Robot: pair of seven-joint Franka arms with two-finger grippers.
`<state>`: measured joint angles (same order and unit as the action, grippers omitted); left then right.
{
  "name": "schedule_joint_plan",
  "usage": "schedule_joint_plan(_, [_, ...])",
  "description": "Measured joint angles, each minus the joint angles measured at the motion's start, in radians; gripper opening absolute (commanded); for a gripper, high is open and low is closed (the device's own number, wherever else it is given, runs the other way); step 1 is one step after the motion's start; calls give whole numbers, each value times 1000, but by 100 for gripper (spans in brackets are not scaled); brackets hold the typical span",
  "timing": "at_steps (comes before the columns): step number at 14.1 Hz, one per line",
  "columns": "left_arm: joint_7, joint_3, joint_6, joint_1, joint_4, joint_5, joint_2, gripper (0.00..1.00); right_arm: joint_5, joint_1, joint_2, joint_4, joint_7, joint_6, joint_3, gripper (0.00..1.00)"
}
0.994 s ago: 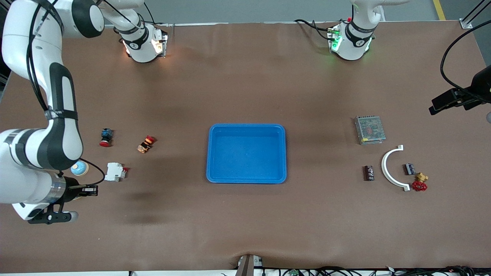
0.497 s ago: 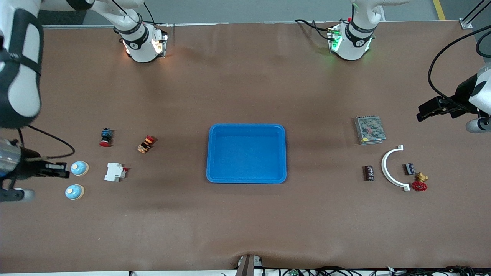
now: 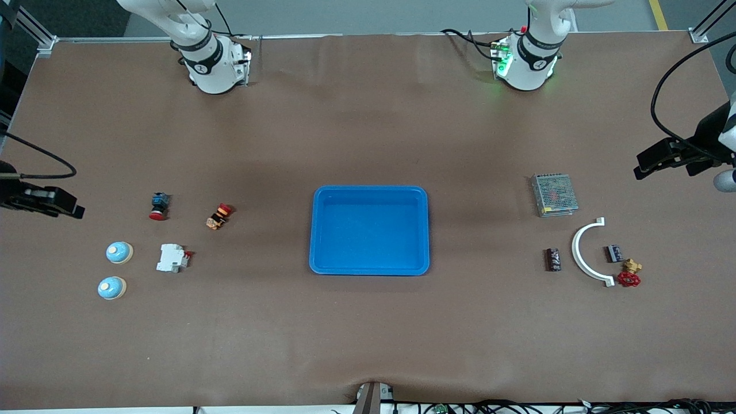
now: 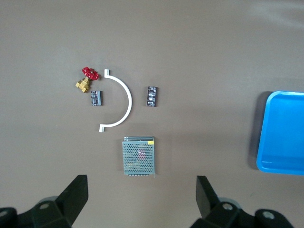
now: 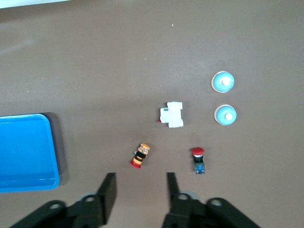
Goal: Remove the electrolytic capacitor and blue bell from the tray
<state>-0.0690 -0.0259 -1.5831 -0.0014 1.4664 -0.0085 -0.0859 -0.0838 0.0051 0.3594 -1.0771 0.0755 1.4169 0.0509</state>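
Note:
Two blue bells (image 3: 119,252) (image 3: 111,287) sit on the table toward the right arm's end; the right wrist view shows the same bells (image 5: 223,81) (image 5: 225,115). Two dark capacitors (image 3: 552,259) (image 3: 615,253) lie toward the left arm's end, either side of a white arc, and the left wrist view shows these capacitors (image 4: 152,96) (image 4: 96,99) too. My right gripper (image 5: 140,190) is open and empty, high over the table's end (image 3: 75,211). My left gripper (image 4: 141,194) hangs open and empty above the table's other end (image 3: 638,171).
A blue tray (image 3: 370,188) lies empty mid-table. Beside the bells are a white breaker (image 3: 172,257), an orange button (image 3: 218,215) and a red-capped button (image 3: 158,206). Near the capacitors lie a mesh power supply (image 3: 554,195), the white arc (image 3: 582,253) and a red-handled valve (image 3: 629,275).
The right arm has lifted and drawn back from over the bells toward its end of the table, uncovering the nearer bell, and its gripper has opened. The left gripper has shifted slightly.

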Motion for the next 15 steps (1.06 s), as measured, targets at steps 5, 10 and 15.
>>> schedule_joint_plan(5, [10, 0, 0, 1, 2, 0, 3, 100, 34, -59, -95, -43, 1, -29, -37, 100])
schedule_joint_plan(10, [8, 0, 0, 0, 2, 0, 3, 100, 55, -96, -249, -209, 34, -14, -94, 100])
schedule_joint_plan(15, [-2, 0, 0, 0, 2, 0, 3, 100, 72, -101, -332, -287, 37, -5, -108, 100])
